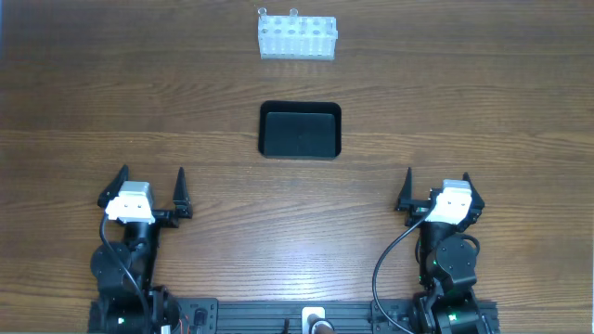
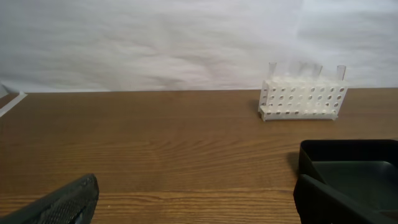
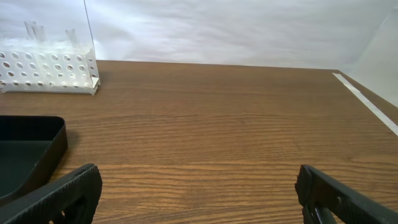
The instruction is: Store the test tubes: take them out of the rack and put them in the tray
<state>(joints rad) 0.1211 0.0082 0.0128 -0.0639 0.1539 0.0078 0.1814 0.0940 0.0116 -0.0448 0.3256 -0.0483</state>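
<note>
Top view: a few test tubes (image 1: 263, 13) stand upright in the white rack (image 1: 296, 37) on the far table (image 1: 483, 93); black tray (image 1: 300, 130) lies near it (short carry, likely deliberate); left gripper (image 1: 152, 173) and right gripper (image 1: 437, 174) sit by their bases, fingers spread, empty.

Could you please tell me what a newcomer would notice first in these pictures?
A white rack with a few clear tubes stands at the far side of the table, an empty black tray just before it. The left claw and right claw sit open at the near side.
</note>
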